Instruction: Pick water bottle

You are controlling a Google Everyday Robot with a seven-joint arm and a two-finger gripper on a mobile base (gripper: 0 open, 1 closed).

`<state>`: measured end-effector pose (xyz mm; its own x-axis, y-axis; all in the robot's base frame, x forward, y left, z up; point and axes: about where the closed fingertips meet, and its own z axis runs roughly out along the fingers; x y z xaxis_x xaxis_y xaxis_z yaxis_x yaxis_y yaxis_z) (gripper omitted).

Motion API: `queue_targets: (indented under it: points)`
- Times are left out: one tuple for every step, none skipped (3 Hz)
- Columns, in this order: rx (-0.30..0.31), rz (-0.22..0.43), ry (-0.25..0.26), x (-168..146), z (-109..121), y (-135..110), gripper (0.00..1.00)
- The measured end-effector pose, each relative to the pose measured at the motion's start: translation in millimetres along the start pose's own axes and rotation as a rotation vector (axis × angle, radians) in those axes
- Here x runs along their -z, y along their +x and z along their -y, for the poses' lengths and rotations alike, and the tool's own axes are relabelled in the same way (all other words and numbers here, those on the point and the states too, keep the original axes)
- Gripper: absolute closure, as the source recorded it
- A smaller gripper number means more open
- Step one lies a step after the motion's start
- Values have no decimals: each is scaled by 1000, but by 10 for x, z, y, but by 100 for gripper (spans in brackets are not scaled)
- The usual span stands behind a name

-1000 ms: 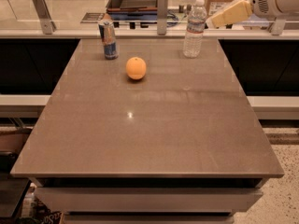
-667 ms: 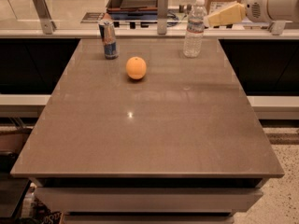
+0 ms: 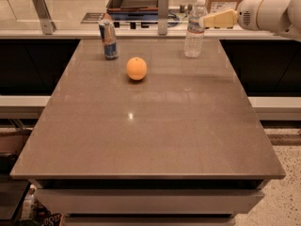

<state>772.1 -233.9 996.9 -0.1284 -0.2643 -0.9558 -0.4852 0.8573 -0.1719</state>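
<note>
Brown table (image 3: pixel 155 126) fills the view. Gripper (image 3: pixel 205 20) enters from far right; whether it is apart or closed cannot be told. Water bottle (image 3: pixel 194 32) upright at far edge, right of centre, gripper tip just beside its shoulder. Can (image 3: pixel 108 39) far left. Orange (image 3: pixel 136 68) near the can.

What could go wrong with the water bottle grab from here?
1. The end effector is close on the right of the water bottle, level with its upper part; contact that high could tip the tall bottle.
2. The bottle stands near the far edge of the table; a push might send it off the back.
</note>
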Motion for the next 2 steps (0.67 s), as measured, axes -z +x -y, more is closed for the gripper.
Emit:
queue_targets:
  points:
    - [-55, 23, -38, -231, -68, 104, 0]
    - [-107, 27, -91, -456, -208, 243, 0]
